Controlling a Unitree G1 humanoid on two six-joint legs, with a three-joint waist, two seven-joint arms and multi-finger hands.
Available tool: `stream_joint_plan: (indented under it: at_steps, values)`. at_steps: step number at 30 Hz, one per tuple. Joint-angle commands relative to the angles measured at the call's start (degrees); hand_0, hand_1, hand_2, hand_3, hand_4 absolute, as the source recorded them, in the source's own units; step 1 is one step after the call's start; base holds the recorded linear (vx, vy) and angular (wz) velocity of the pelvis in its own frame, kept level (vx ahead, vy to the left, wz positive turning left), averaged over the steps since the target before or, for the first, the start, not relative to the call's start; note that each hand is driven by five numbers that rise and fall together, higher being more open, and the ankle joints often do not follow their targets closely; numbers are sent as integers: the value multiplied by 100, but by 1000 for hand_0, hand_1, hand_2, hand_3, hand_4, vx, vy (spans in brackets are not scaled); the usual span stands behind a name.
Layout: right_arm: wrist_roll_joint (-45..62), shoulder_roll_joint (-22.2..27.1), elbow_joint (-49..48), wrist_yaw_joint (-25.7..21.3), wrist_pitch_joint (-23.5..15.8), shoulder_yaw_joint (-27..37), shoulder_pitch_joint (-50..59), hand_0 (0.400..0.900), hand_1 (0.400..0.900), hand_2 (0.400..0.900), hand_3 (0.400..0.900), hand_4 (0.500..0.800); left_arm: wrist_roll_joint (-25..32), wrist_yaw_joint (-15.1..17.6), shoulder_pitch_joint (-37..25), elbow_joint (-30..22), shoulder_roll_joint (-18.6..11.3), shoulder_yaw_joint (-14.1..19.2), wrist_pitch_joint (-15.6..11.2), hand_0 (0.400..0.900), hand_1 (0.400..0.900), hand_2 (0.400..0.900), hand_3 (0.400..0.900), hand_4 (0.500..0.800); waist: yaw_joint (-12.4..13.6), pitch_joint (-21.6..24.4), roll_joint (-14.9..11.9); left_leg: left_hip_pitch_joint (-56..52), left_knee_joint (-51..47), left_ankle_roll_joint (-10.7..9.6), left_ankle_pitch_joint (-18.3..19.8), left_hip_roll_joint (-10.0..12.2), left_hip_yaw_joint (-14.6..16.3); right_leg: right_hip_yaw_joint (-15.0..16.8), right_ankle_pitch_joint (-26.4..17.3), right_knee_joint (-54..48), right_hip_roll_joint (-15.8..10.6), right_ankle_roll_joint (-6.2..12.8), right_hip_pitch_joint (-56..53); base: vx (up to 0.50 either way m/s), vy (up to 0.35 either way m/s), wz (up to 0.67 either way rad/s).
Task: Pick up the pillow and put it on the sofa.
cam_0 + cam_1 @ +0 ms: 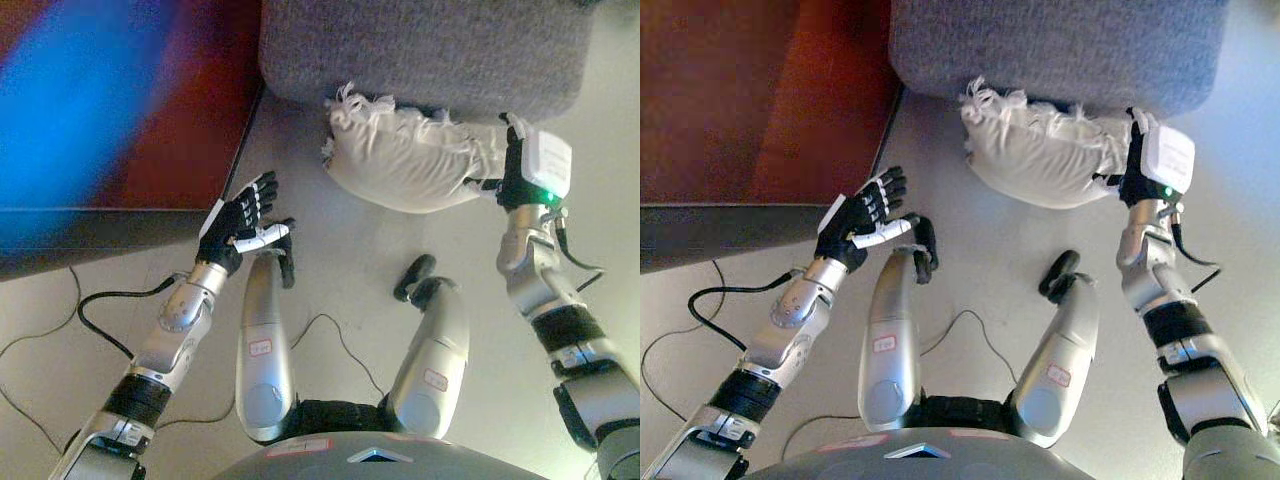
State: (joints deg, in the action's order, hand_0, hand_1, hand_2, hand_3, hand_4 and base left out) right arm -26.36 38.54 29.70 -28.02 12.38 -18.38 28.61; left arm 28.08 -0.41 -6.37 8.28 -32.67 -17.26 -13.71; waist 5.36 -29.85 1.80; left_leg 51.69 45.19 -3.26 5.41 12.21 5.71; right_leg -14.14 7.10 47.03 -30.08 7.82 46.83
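A white pillow (405, 160) with a fringed edge lies on the pale floor against the front of the grey sofa (420, 50). My right hand (512, 170) is at the pillow's right end with its fingers open. My left hand (245, 215) hovers open over the floor to the pillow's left, a clear gap away from it, fingers spread. In the right eye view the pillow (1040, 155) and right hand (1135, 165) show no hold yet.
A dark red-brown low table (750, 110) fills the upper left, its edge running beside my left hand. The sofa spans the top of the view.
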Motion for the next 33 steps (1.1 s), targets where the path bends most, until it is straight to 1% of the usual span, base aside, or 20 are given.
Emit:
stream_joint_plan:
  at_steps: [1,2,4,5,7,10,11,12,13,17,18,20,21,22,23,24,25,29,30,33]
  values:
    - [183,681,211,-355,15,73,642,900,900,900,900,800,377,63,-128,-764,-115,50,-632,900,900,900,900,800,244,5,375,-104,63,-252,552,395,-429,693,-103,373,-337,363,496,7,169,25]
    - [386,748,439,-319,121,-28,890,900,900,900,900,800,445,56,-153,-760,-107,34,-666,900,900,900,900,800,280,5,474,152,290,-213,602,357,-412,785,-50,605,-382,338,738,-50,169,23]
    - [566,793,705,-334,196,-137,1132,900,900,900,900,800,456,81,-175,-753,-67,25,-697,900,900,900,900,800,308,5,572,390,532,-187,669,303,-407,902,28,849,-418,316,976,-27,180,19]
    - [734,804,1038,-356,276,-253,1420,900,900,900,900,800,512,93,-201,-722,-33,-19,-753,900,900,900,900,800,358,5,671,589,723,-167,718,241,-414,1009,90,1068,-444,297,1185,-21,179,18]
    - [889,810,1344,-346,401,-396,1731,900,900,900,900,800,541,101,-233,-704,21,-46,-816,900,900,900,900,800,410,5,766,826,950,-152,774,164,-434,1122,167,1312,-467,271,1415,-16,167,16]
    - [1116,797,1740,-112,752,-648,2196,900,900,900,900,800,580,103,-296,-731,125,-120,-869,900,900,900,900,800,500,5,904,1213,1268,-103,843,36,-474,1286,311,1655,-462,222,1765,-9,137,16]
    - [1218,771,1922,-81,819,-728,2335,900,900,900,900,800,608,112,-317,-768,157,-167,-846,900,900,900,900,800,537,5,949,1356,1404,-85,864,-12,-484,1331,364,1782,-462,202,1875,-5,99,18]
    - [1234,760,1981,-37,857,-756,2387,900,900,900,900,800,630,113,-322,-775,169,-173,-840,900,900,900,900,800,544,5,960,1406,1453,-83,874,-27,-489,1348,382,1825,-463,197,1917,-3,74,20]
    - [1251,747,2228,137,935,-798,2522,900,900,900,900,800,675,71,-333,-780,193,-214,-827,900,900,900,900,800,590,5,990,1515,1544,-69,887,-78,-504,1371,419,1897,-469,179,1982,2,47,21]
    - [1320,723,2820,345,998,-944,2857,900,900,900,900,800,732,-93,-304,-779,236,-286,-829,900,900,900,900,800,717,5,1041,1748,1748,-64,875,-161,-576,1387,517,2075,-507,132,2058,7,16,16]
    - [1397,710,2919,470,1162,-1001,2962,900,900,900,900,800,753,-134,-278,-788,243,-287,-823,900,900,900,900,800,754,5,1046,1797,1780,-65,858,-169,-597,1386,555,2121,-510,116,2060,16,7,12]
    - [1772,645,3299,929,1419,-946,3083,900,900,900,900,800,768,-212,-206,-807,238,-253,-766,900,900,900,900,800,846,5,1042,1791,1781,-61,819,-167,-624,1351,647,2226,-528,89,2007,23,-8,13]
    - [1794,629,3373,1127,1509,-942,3113,784,784,784,784,731,778,-228,-189,-822,238,-237,-732,900,900,900,900,800,866,5,1038,1787,1776,-62,803,-167,-635,1340,670,2248,-528,84,1984,32,-24,11]
    - [1883,621,3493,1258,1519,-919,3119,608,608,608,608,625,777,-257,-165,-844,243,-224,-698,900,900,900,900,800,890,5,1036,1780,1765,-63,777,-166,-651,1331,690,2270,-532,78,1958,47,-34,14]
    - [1981,623,3588,1377,1526,-884,3138,400,400,400,400,500,783,-308,-142,-867,245,-219,-656,900,900,900,900,800,917,5,1034,1744,1747,-67,757,-174,-657,1303,710,2277,-541,75,1903,49,-38,16]
    - [2024,619,3625,1416,1496,-854,3139,400,400,400,400,500,790,-339,-122,-882,246,-217,-630,900,900,900,900,800,930,5,1036,1719,1733,-72,743,-176,-663,1285,717,2278,-546,72,1864,49,-37,15]
    - [2160,601,3645,1321,1397,-815,3123,400,400,400,400,500,792,-358,-92,-901,252,-218,-612,900,900,900,900,800,942,5,1036,1691,1715,-78,725,-173,-669,1268,718,2274,-551,69,1822,49,-35,10]
    - [2397,490,3572,1114,1293,-592,3029,400,400,400,400,500,787,-432,23,-915,267,-175,-554,900,900,900,900,800,983,5,999,1582,1659,-101,659,-155,-692,1208,709,2274,-521,62,1686,44,-43,3]
    - [2485,454,3505,941,1215,-500,2967,400,400,400,400,500,758,-431,66,-958,264,-184,-532,900,900,900,900,800,989,5,966,1525,1624,-107,636,-132,-717,1174,694,2246,-503,73,1636,23,-58,-1]
    - [2558,383,3406,673,1089,-367,2874,400,400,400,400,500,751,-410,122,-1026,271,-197,-503,900,900,900,900,800,994,5,928,1387,1464,-107,583,-100,-736,1101,634,2131,-469,98,1559,12,-46,-5]
